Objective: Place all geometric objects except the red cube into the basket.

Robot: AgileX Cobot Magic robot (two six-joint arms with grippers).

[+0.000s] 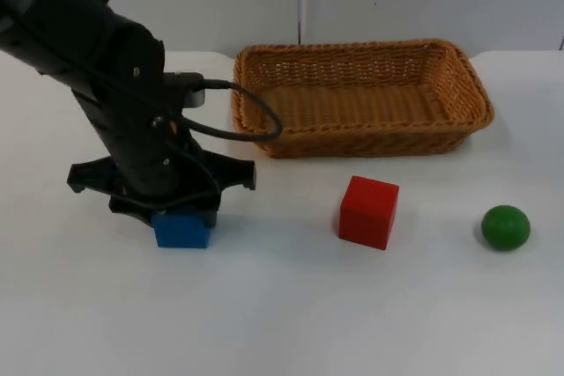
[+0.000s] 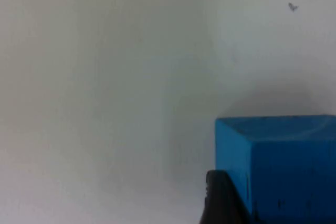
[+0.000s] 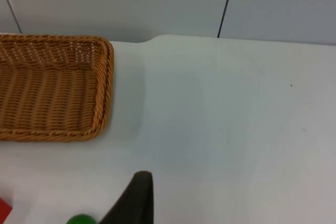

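Sitting nearest on the white table (image 1: pixel 282 323) are blue cube (image 1: pixel 182 230), red cube (image 1: pixel 369 210) and green ball (image 1: pixel 506 226); no readable writing anywhere. Left gripper (image 1: pixel 181 217) is down over the blue cube, one fingertip (image 2: pixel 223 200) against its side, grip state unclear. Wicker basket (image 1: pixel 361 94) sits farthest, by the wall.

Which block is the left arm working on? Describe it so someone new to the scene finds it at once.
Start at the wicker basket at the back of the white table. Toward the table's front from the basket's left end, the left end effector is down over a blue cube. The other cube, beside it, is red, and the green ball is round.
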